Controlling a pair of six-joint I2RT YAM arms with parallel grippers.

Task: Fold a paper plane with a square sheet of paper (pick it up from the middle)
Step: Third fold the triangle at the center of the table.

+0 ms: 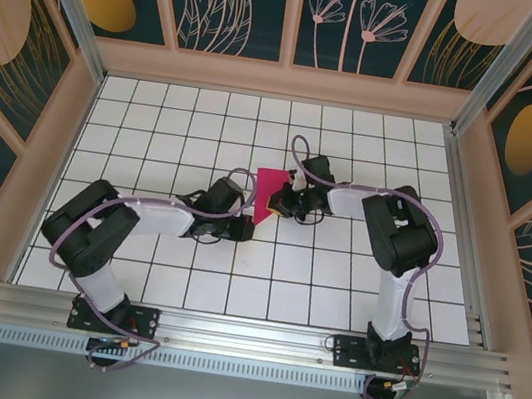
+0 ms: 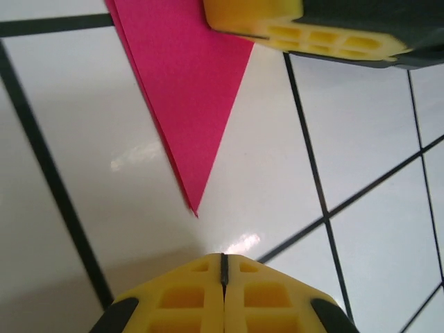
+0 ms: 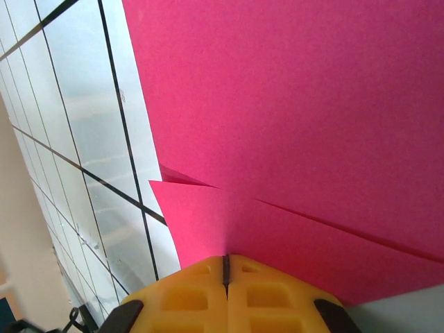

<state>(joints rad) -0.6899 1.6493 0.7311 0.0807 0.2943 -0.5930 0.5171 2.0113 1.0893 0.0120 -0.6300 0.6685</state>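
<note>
Folded pink sheet of paper (image 1: 269, 195) at middle of tiled bench (image 1: 155, 131), point toward near side, right end effector (image 3: 225, 258) closed, tips against sheet's right edge, left end effector (image 2: 223, 258) closed, just near of point

A white tiled floor (image 1: 183, 278) with thin dark grid lines is lying under bright, even light, its glossy tiles reflecting soft glare. Pale wooden framing (image 1: 285, 81) is surrounding it on three sides, holding dark teal wall panels (image 1: 233, 22) that are showing peach and gold leaf and flower drawings. A ribbed aluminium rail (image 1: 244, 336) is running along the near edge.
</note>
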